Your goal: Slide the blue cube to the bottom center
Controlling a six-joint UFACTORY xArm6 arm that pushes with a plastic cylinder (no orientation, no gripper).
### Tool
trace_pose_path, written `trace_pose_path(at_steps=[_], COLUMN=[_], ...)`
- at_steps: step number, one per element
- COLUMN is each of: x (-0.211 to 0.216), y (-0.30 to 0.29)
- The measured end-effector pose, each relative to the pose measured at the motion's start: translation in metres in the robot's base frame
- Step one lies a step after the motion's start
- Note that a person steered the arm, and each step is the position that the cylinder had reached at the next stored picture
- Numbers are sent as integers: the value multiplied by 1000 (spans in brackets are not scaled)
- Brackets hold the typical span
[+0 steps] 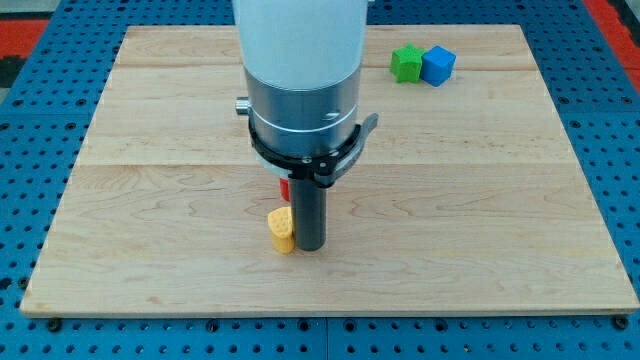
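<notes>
Yellow block [281,229] touching my tip [308,246], low centre of wooden board [480,220]; blue cube [438,65] far top right; no jaws visible

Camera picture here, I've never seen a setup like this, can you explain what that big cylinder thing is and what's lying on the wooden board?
The big pale and metal cylinder is the end of a robot arm. It has no hand; it ends in a dark rod whose lower end, my tip, pushes blocks across the wooden board. There is one picture only, looking down at the board from the front. A yellow block sits right beside the tip, on its left in the view. A red block peeks out behind the rod. Near the view's top right, a green block and the blue cube sit side by side. Nothing is held.
</notes>
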State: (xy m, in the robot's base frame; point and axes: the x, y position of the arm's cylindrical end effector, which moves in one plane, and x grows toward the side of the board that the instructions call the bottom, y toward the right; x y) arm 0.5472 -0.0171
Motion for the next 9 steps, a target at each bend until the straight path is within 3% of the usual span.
trace_pose_path(at_steps=[1, 2, 4, 6, 7, 9], x=[-10, -61, -236, -301, -305, -278], y=[9, 97, 291, 254, 199, 179])
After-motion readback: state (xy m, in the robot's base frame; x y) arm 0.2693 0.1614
